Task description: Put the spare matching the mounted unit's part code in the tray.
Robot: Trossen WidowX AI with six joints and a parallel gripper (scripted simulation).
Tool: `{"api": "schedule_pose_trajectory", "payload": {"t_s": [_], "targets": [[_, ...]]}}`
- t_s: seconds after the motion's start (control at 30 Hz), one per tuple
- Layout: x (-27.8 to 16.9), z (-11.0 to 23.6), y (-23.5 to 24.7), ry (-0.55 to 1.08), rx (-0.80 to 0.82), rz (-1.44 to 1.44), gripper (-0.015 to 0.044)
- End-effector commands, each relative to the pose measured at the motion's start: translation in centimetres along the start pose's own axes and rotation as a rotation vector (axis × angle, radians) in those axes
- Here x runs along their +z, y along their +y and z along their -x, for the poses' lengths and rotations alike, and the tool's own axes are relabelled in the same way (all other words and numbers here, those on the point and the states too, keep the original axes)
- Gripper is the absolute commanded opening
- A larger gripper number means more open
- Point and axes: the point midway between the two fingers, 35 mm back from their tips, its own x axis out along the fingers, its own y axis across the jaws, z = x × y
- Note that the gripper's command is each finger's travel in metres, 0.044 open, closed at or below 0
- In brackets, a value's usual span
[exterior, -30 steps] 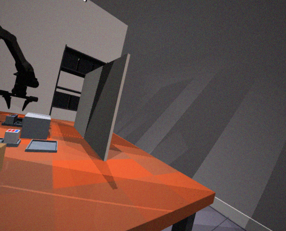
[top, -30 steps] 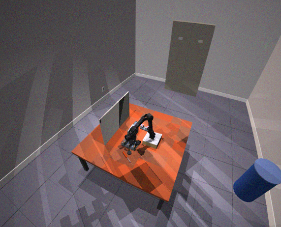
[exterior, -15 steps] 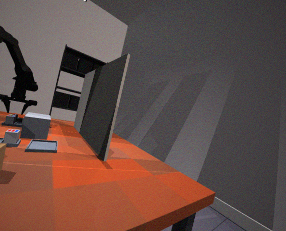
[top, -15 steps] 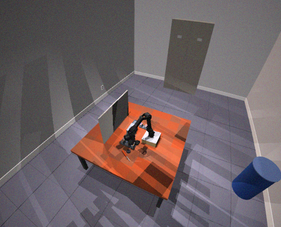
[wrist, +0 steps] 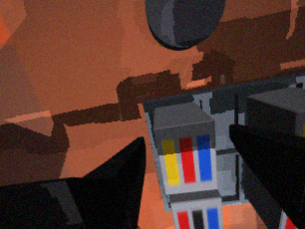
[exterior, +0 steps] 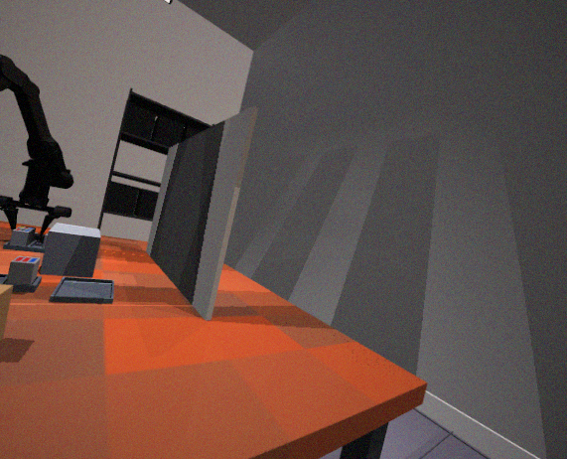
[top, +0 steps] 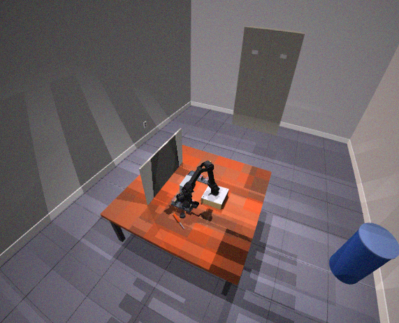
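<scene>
While straddled by open hand (wrist: 191, 169), spare (wrist: 185, 149) unheld

On the orange table (exterior: 255, 378), everything sits relative to the tall grey upright panel (exterior: 211, 214). In the exterior view, the shallow dark tray (exterior: 82, 290) lies left of its near end, and the grey mounted box (exterior: 70, 248) stands just behind the tray. Further left and behind that box, the black gripper (exterior: 28, 219) straddles a small grey spare block (exterior: 23, 234).

Counter (exterior: 255, 378): matt orange, patchy wood-like panels. Pincer (wrist: 186, 169): matt black, plastic look. Spare block (wrist: 183, 130): smooth grey, flat colour stripes. Upright board (exterior: 220, 209): matt grey.
</scene>
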Motion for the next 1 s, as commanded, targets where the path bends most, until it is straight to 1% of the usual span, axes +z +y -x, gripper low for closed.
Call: {"api": "schedule_pose_trajectory", "payload": {"t_s": [0.0, 0.17, 0.8, 0.97], "targets": [[-0.44, -0.98, 0.22, 0.013, 0.004, 0.004, 0.0300], [-0.54, -1.52, 0.28, 0.013, 0.004, 0.004, 0.0300], [-0.54, -1.52, 0.28, 0.013, 0.004, 0.004, 0.0300], [-0.42, -1.44, 0.29, 0.009, 0.005, 0.001, 0.0169]]}}
